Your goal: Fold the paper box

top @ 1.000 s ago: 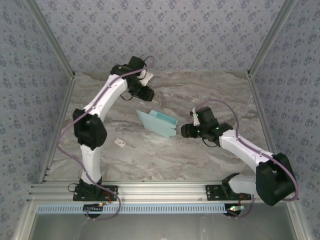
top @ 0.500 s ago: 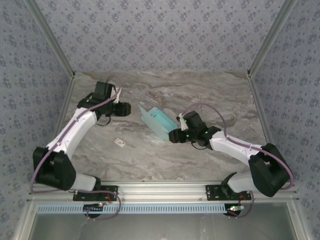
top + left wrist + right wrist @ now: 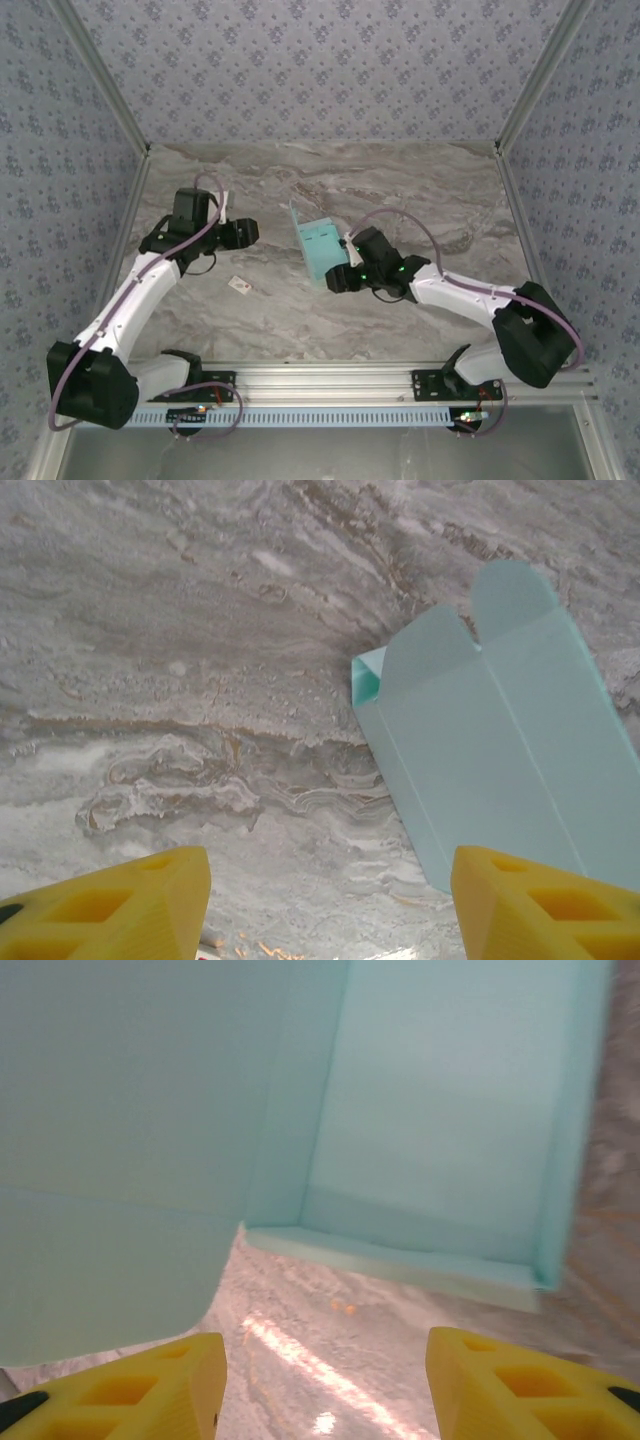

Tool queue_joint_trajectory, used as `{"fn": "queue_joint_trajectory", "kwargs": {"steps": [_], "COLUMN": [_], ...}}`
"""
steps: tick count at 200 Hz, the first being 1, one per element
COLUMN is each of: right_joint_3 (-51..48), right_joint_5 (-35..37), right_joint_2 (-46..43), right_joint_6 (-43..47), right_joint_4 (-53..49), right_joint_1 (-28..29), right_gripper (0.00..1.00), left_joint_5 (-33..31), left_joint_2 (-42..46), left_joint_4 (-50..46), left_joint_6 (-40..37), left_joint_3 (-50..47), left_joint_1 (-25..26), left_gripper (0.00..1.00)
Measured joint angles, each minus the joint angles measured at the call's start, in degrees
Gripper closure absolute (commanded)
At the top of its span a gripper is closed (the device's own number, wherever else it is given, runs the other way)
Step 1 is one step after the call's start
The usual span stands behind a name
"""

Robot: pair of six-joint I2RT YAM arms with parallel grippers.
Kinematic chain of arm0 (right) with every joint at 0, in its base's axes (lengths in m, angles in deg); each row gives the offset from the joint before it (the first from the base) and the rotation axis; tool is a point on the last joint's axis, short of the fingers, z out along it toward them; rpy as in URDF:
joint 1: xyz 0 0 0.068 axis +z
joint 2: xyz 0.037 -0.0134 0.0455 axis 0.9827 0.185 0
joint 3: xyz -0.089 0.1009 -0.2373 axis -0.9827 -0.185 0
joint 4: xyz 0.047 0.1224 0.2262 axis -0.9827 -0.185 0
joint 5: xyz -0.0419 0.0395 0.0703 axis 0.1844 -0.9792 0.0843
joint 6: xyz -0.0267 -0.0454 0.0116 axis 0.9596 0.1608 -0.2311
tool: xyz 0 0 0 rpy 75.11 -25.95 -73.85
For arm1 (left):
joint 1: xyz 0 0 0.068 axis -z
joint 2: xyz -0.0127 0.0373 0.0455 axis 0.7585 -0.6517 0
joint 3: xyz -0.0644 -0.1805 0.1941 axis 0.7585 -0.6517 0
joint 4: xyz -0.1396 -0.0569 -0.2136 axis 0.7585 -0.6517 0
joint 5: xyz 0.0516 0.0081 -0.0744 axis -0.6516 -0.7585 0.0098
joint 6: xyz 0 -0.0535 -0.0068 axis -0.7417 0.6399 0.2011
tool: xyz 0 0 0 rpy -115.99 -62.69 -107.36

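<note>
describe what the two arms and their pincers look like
The left arm and right arm have white tubular links, bulky black joints and black bases. A thin lilac cable loops along each. The left pincer and right pincer each have two bright yellow wedge-shaped fingers with moulded recesses.

The paper box (image 3: 500, 750) is thin card of pale turquoise colour, smooth and matt, with clean creases. The table (image 3: 180, 680) has a marble-look top, smooth and a little glossy, with glints of light on it. The left gripper (image 3: 330, 905) and the right gripper (image 3: 325, 1385) have fingers of matt yellow plastic.
</note>
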Motion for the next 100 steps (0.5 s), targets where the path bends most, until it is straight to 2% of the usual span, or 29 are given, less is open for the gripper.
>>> {"fn": "queue_joint_trajectory", "kwargs": {"steps": [27, 51, 100], "right_joint_3": [0.6, 3.4, 6.1], "right_joint_5": [0.3, -1.0, -7.0], "right_joint_2": [-1.6, 2.1, 12.7], "right_joint_6": [0.9, 1.1, -0.1], "right_joint_4": [-1.4, -1.1, 1.7], "right_joint_1": [-6.6, -11.8, -12.3], "right_gripper": [0.41, 0.41, 0.44], "left_joint_5": [0.0, 0.0, -1.4], "left_joint_2": [0.0, -0.9, -2.4], "left_joint_4": [1.3, 2.6, 3.9], "left_joint_6": [0.8, 1.0, 1.3], "left_joint_3": [-0.3, -0.3, -0.3], "left_joint_1": [1.5, 2.7, 3.1], "left_gripper": [0.35, 0.35, 0.35]}}
